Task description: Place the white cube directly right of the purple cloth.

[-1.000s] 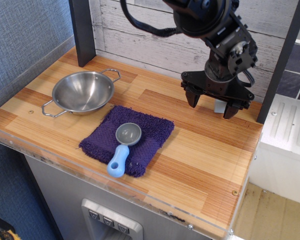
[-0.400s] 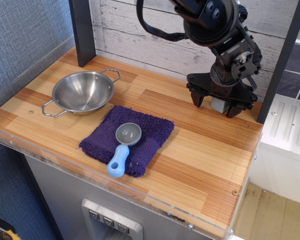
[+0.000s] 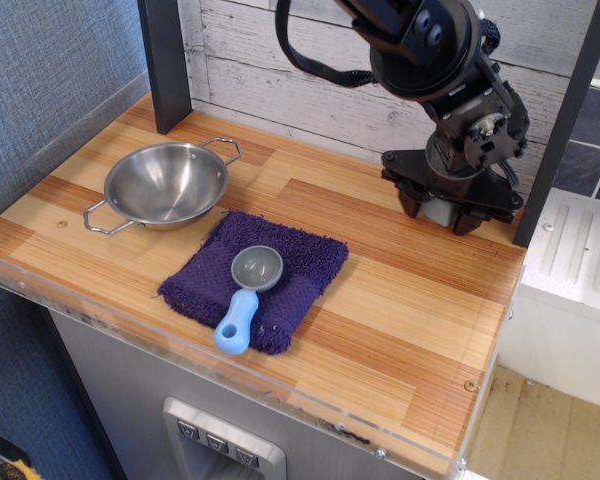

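Observation:
The white cube sits on the wooden table at the far right, near the back wall. My gripper is down at the table around it, with a dark finger tight against each side of the cube. The purple cloth lies at the front middle, well left of the cube. A grey and blue scoop rests on the cloth.
A steel bowl with two handles stands left of the cloth. A dark post rises at the back left and another at the right edge. Bare wood lies right of the cloth.
My gripper has stayed down at table height, shifted slightly right, and its fingers have drawn in around the cube. Nothing else has moved.

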Motion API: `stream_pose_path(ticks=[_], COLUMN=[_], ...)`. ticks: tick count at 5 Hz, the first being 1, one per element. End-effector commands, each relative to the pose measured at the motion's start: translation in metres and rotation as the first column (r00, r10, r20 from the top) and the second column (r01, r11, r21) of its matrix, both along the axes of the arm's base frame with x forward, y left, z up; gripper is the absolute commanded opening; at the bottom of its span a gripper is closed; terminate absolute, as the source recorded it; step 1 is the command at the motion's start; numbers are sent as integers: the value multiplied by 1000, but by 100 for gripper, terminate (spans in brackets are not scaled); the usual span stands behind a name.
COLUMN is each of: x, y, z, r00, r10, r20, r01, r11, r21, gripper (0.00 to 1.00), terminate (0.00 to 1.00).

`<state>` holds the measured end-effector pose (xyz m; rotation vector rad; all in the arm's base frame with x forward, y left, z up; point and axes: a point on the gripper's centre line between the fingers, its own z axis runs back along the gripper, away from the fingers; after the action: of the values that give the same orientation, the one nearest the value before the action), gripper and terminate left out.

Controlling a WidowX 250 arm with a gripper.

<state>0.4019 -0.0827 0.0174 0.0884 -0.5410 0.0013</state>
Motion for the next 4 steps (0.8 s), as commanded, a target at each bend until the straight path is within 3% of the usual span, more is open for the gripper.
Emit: stream_pose_path(ticks=[1,2,4], x=[-4,-9,-14], y=[-8,-6,-5], z=[15,23,70], r00=[999,999,996], r10=[-24,-29,-49], r20=[27,27,78], r01=[24,29,51], r11=[1000,999,998], r21=[-7,-18,-21], gripper=[0,0,0], terminate=[0,0,0])
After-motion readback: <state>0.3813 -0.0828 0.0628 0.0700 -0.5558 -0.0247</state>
